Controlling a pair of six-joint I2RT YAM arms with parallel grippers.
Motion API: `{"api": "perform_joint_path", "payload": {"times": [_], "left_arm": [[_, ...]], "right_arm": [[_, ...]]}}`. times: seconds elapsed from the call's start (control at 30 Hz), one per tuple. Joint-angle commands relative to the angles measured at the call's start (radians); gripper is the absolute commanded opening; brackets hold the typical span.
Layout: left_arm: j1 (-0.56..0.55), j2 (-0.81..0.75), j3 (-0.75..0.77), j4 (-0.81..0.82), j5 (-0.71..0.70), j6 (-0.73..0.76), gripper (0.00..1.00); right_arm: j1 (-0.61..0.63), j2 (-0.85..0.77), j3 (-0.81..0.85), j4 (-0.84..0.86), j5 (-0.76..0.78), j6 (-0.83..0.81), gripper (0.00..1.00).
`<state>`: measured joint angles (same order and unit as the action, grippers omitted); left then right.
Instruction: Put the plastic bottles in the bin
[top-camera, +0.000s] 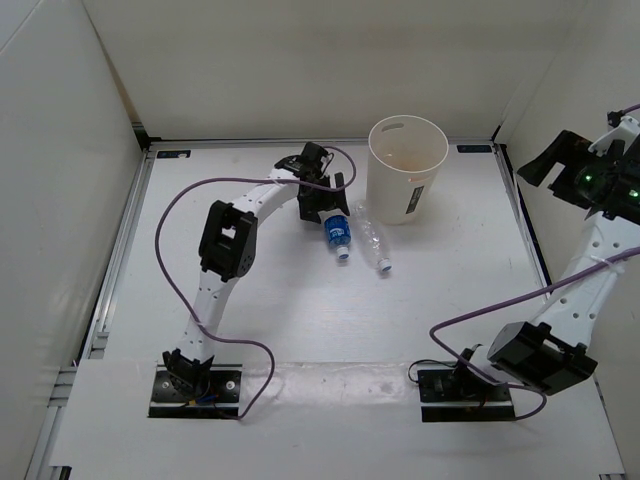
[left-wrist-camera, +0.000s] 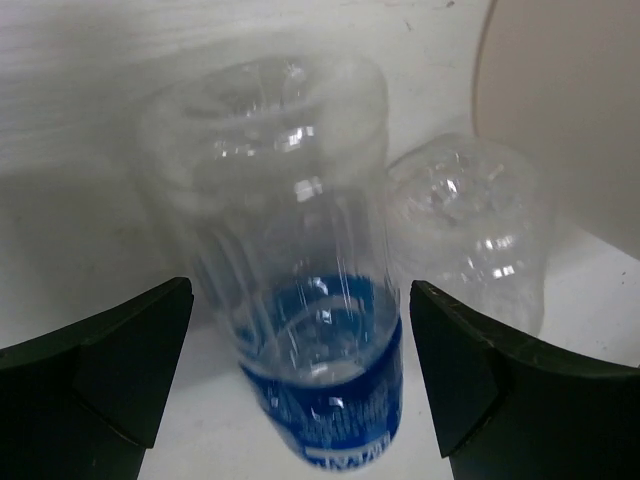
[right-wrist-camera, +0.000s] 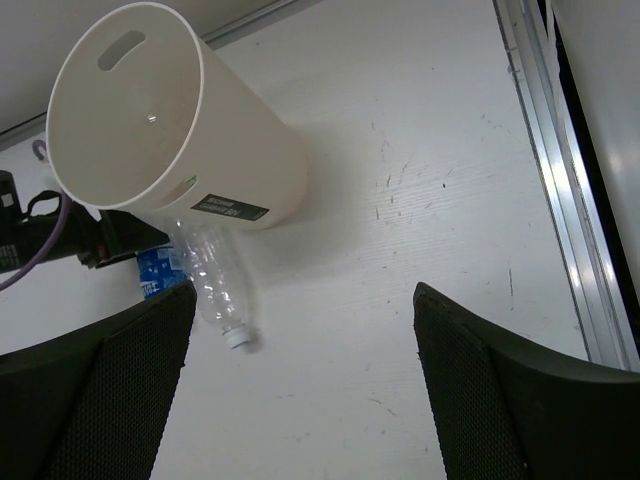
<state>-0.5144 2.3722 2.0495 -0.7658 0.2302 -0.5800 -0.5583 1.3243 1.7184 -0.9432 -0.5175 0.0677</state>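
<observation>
At the near edge of the table (top-camera: 300, 320) the two arm bases are bolted side by side. Further in, toward the middle, the blue-label bottle (left-wrist-camera: 300, 250) lies on its side, with its cap pointing back at the bases. The left tool (left-wrist-camera: 300, 330) stands wide open astride it, one jaw on each side with a gap at both, and grips nothing. From above, the tool's body hides the bottle's far end. In the left wrist view the cap is cut off at the bottom edge and the label's print is too blurred to read.

Just beside it on the right lies the plain clear bottle (top-camera: 373, 243), its cap also toward the bases. Its far end runs in beside the foot of the bin (right-wrist-camera: 250, 170), and whether the two touch cannot be told.

The bin stands upright behind both bottles, toward the back wall. Its floor is hard to make out from above.

Off by the right wall the right tool (right-wrist-camera: 300, 400) hangs raised above the table, spread wide and holding nothing. Its fingers are cut off at the bottom of its own view.
</observation>
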Motion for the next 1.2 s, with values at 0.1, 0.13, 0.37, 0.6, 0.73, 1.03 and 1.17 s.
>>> {"api": "perform_joint_path", "payload": {"times": [0.1,0.13,0.37,0.6,0.73,1.03,1.17], "left_arm": [[-0.010,0.116,0.176,-0.076,0.107,-0.063,0.95],[-0.007,0.117,0.184,-0.087,0.121,-0.064,0.90],[0.037,-0.014,0.065,-0.043,0.059,-0.070,0.62],[0.093,-0.232,0.127,-0.014,-0.095,-0.052,0.60],[0.090,-0.332,0.147,0.163,-0.118,0.017,0.61],[0.008,-0.257,0.409,0.640,-0.080,0.089,0.68],[-0.051,-0.142,0.569,0.740,-0.078,0.104,0.70]], "right_arm": [[-0.037,0.004,-0.008,-0.020,-0.044,0.000,0.90],[-0.038,0.003,-0.013,-0.022,-0.045,0.000,0.90],[-0.035,0.024,-0.023,-0.020,-0.067,0.029,0.90],[-0.009,0.049,-0.028,0.017,-0.079,0.090,0.90],[0.021,0.046,-0.042,0.027,-0.070,0.087,0.90],[0.043,0.003,-0.094,0.037,-0.070,0.087,0.90],[0.047,-0.014,-0.094,0.034,-0.072,0.086,0.90]]}}
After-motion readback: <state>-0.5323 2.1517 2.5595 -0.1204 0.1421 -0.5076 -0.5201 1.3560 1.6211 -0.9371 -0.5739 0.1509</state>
